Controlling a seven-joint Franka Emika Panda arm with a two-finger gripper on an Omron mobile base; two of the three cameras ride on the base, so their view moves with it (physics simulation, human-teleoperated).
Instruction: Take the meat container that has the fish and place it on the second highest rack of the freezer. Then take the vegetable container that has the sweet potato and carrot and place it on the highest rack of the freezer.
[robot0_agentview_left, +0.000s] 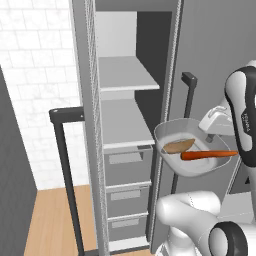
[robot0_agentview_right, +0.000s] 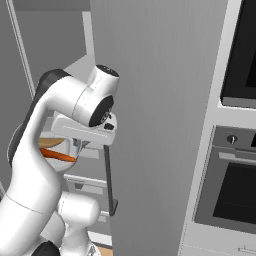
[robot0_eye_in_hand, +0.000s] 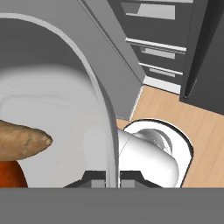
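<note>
Even, soft rendered light, bright on the white tile wall (robot0_agentview_left: 35, 75) and freezer shelves (robot0_agentview_left: 125, 75), dimmer deep inside the freezer. No glare or blur; edges sharp. A soft shadow lies inside the container (robot0_eye_in_hand: 52, 100), seen very near

The white arm bends up from its base, elbow raised, wrist turned level. Its pincer (robot0_eye_in_hand: 112, 178) is clamped on the rim of the container (robot0_agentview_left: 192, 167), holding it aloft.

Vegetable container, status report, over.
Claw shut on vegetable container rim. Sweet potato and carrot aboard, held beside the open freezer shelves. Path looks open.
</note>
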